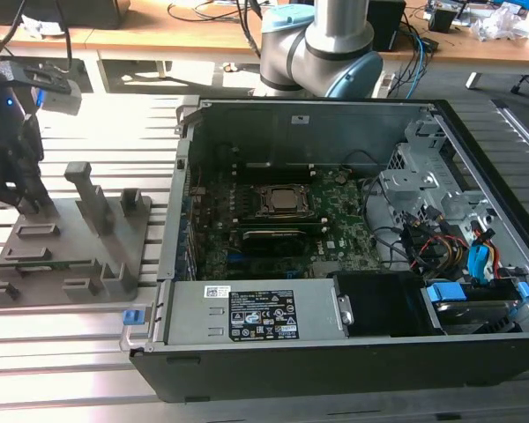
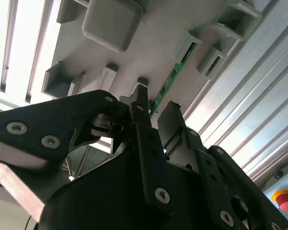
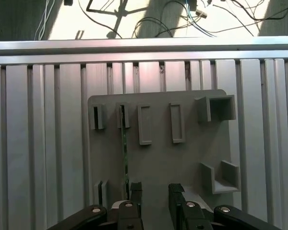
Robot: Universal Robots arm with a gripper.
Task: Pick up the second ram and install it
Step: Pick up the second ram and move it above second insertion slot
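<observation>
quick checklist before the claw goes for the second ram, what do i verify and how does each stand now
1. Claw open and empty: ok, a gap shows between its tips in both wrist views.
2. Second ram seated for pickup: ok, it stands on edge in the slots of the grey holder.
3. Claw centred over the ram: cannot tell. In the first wrist view the ram lies to one side of the gap; in the second wrist view it runs toward the gap.
4. Case open above the motherboard: ok.
5. The ram's place on the motherboard free: cannot tell.
</observation>
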